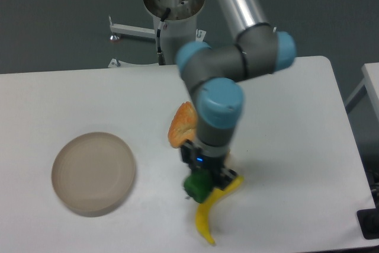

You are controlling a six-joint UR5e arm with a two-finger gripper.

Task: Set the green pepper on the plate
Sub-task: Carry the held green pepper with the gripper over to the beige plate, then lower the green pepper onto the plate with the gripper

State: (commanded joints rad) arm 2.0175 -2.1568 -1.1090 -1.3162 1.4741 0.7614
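Camera view, tool (201, 181) grasping green pepper (197, 186), banana (212, 211) and orange pepper (182, 125) on the table below it (not touching), plate (93, 173) well apart

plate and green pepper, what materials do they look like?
Plate: looks like matte plastic or unglazed ceramic. Its beige-grey surface is dull, with faint concentric rings and no glare, so the look leaves it open.
Green pepper: probably moulded plastic or rubbery toy. It shows uniform bright colour and a soft lumpy shape with little shine; the tool partly hides it.
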